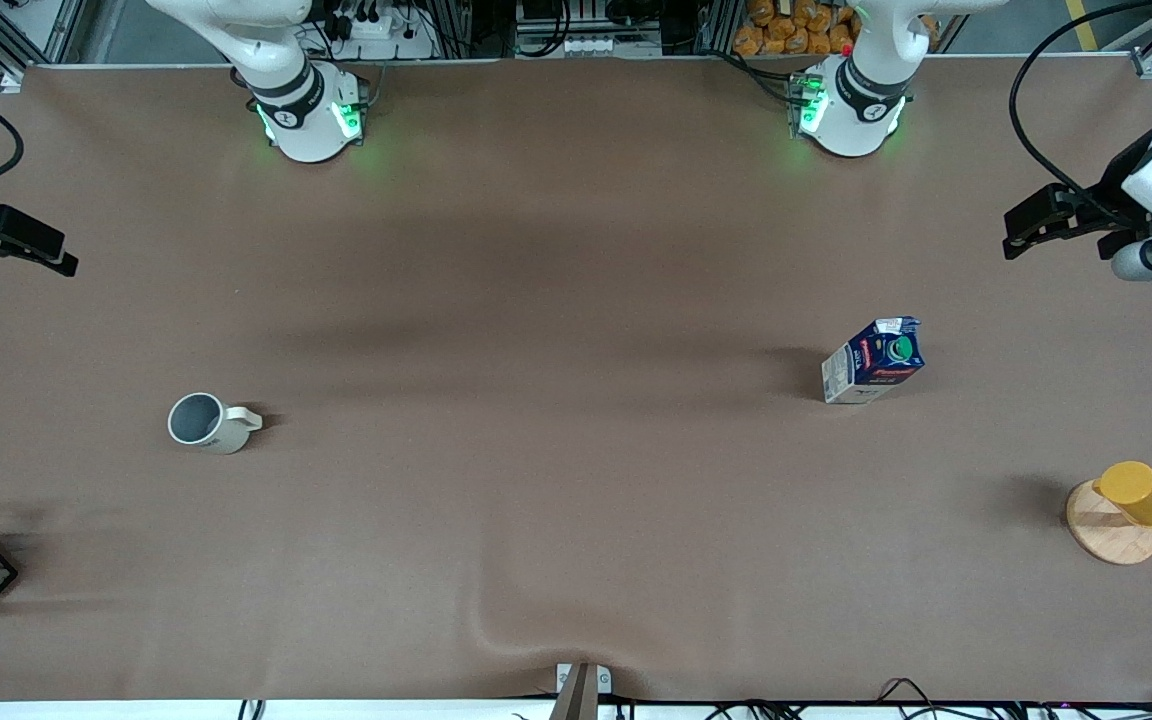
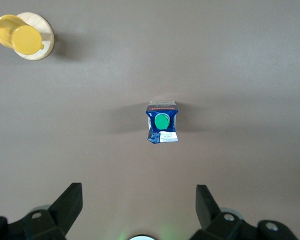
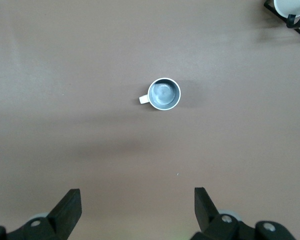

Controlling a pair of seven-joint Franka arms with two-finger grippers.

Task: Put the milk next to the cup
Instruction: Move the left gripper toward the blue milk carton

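The milk [image 1: 873, 361] stands upright toward the left arm's end of the table, well apart from the cup [image 1: 206, 422], so the left gripper [image 2: 138, 200] hangs above it, jaws spread, seemingly to descend, while the right gripper [image 3: 137, 202] waits, likewise spread, above the cup.

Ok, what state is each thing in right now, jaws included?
milk: upright on the table, green cap on, not held
cup: upright, empty, far from the milk
yellow cup: hanging on its wooden stand
left gripper: jaws open, above the milk
right gripper: jaws open, above the cup
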